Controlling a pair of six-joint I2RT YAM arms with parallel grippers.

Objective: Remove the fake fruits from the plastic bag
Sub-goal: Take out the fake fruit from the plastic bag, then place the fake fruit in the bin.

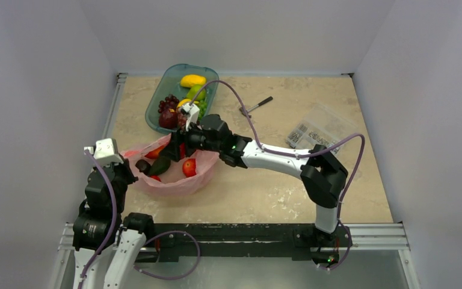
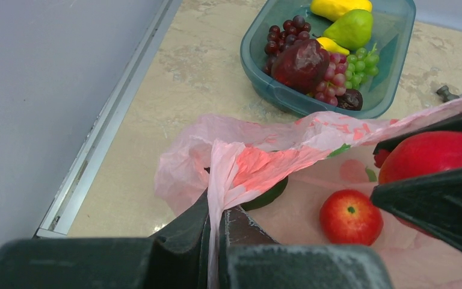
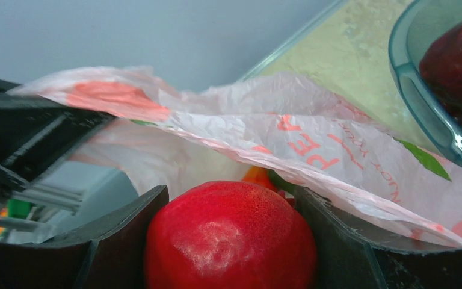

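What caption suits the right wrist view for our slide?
Right gripper clasping a red fake fruit in the mouth of the pink plastic bag, teal tray alongside.

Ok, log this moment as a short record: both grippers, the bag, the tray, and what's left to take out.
left gripper: shut, pinching the rim of the plastic bag and holding it up
right gripper: reaching into the bag's mouth, closed on a red fruit
left in bag: small red apple, dark green fruit, others partly hidden
teal tray: beyond the bag, holding grapes, green pear, yellow fruit
task: unfinished
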